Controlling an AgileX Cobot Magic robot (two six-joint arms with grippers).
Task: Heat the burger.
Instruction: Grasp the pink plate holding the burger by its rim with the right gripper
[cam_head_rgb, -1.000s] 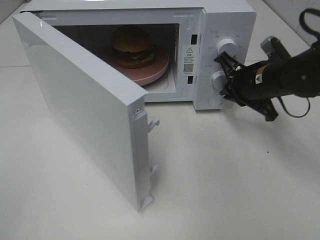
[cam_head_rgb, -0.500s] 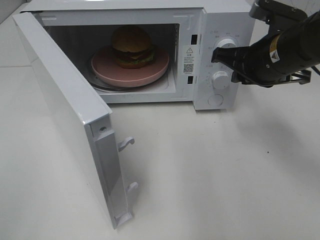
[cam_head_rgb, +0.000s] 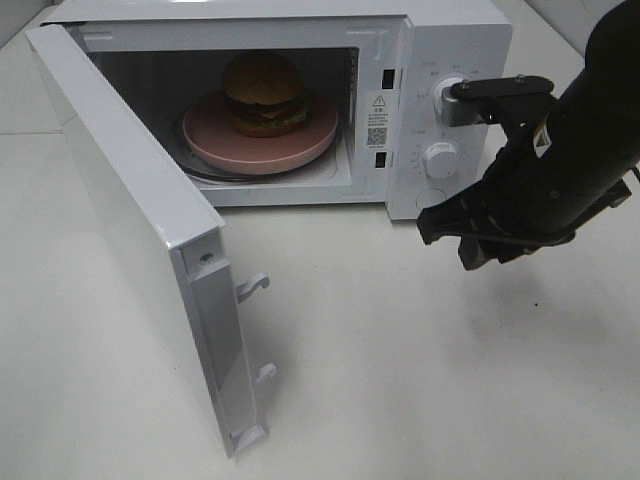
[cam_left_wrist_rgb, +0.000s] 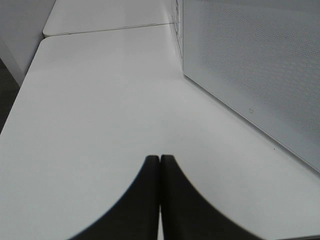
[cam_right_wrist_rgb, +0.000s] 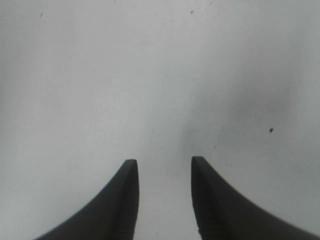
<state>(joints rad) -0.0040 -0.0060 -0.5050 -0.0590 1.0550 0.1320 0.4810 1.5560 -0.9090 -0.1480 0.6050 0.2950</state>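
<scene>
Burger: seated on the pink plate, toward its far side, inside the microwave cavity.
Microwave: at the far side of the table, control panel on the right.
Door: wide open, swung out to the near left; two latch hooks exposed on its free edge.
Lower knob: on the control panel, left of the right arm, untouched.
Right gripper: above the bare table, just near and right of the panel; fingers parted, nothing between them, clear of the microwave.
Left gripper: low over the table beside a perforated white panel; fingers pressed tip to tip, clenched on nothing.
</scene>
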